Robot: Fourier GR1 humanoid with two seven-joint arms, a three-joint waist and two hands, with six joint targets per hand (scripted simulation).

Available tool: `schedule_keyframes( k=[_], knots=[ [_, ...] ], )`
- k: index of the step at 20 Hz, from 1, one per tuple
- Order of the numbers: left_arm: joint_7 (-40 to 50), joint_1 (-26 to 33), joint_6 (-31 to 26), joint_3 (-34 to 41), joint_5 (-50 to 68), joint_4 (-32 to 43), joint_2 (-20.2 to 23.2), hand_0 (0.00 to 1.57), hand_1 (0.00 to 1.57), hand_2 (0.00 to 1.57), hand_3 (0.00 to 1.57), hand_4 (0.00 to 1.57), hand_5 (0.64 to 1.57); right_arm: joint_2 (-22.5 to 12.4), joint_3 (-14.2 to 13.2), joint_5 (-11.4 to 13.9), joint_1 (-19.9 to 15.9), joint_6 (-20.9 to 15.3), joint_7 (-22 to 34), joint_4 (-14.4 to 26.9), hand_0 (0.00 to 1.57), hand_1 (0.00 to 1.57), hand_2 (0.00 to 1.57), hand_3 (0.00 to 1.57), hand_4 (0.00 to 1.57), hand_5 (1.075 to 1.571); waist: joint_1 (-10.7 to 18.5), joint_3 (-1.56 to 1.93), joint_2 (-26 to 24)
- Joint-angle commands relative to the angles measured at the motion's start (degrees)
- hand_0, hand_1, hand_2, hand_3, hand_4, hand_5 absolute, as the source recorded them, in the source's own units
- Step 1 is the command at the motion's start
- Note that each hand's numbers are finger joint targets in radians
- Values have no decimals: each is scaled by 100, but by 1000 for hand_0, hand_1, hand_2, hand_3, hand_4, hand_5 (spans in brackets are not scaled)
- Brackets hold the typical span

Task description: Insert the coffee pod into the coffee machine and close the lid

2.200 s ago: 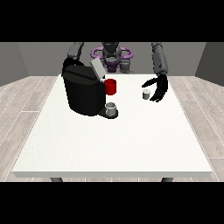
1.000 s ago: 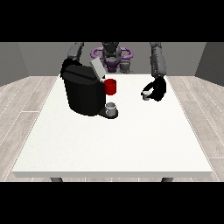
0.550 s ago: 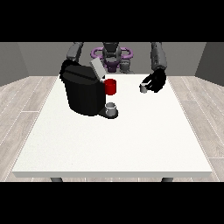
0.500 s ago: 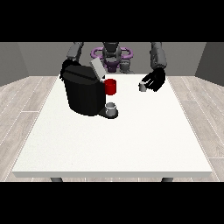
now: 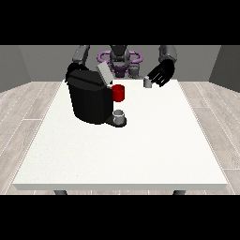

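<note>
1. The coffee pod [image 5: 147, 83] is pinched at the fingertips of the hand at the view's right [image 5: 161, 73], lifted off the white table [image 5: 122, 150].
2. The coffee machine [image 5: 90, 96] sits at the view's left, lid [image 5: 104, 74] tilted open.
3. The pod is judged light, small, stiff-walled and likely slick; it is best held by the side wall, top kept free for seating.
4. The pod chamber is visible from here.
5. The other hand is hidden behind the machine; its state cannot be told.
</note>
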Motion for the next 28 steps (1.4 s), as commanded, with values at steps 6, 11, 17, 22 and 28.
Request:
schedule_keyframes(
  k=[6, 11, 17, 22, 28],
  knots=[
    [298, -508, 268, 252, -94, 27, 26, 1011, 1011, 1199, 1224, 543, 1571, 74, 385, -145, -157, -57, 68, -452, 0, 0, 0, 0, 521, 1571, -431, -2, 254],
    [846, -1290, -33, 514, 71, 81, 164, 1211, 1211, 1253, 1199, 507, 1571, 41, 350, 124, -496, -93, 381, -471, 0, 0, 0, 0, 507, 1571, -681, -2, 409],
    [870, -1629, -286, 585, 65, 231, 376, 1264, 1264, 1319, 1251, 516, 1571, 51, 484, 210, -558, -231, 709, -854, 0, 0, 0, 0, 549, 1571, -968, -3, 457],
    [1028, -1590, 19, 389, -158, 77, 29, 1281, 1281, 1306, 1226, 501, 1571, -176, 145, 15, -556, -94, 352, -575, 0, 0, 0, 0, 459, 1571, -772, 0, 605],
    [757, -1708, -81, 422, -146, 84, 131, 1314, 1314, 1328, 1230, 493, 1571, -234, 33, -52, -552, 2, 36, -447, 0, 0, 0, 0, 480, 1571, -740, 1, 944]
  ],
)
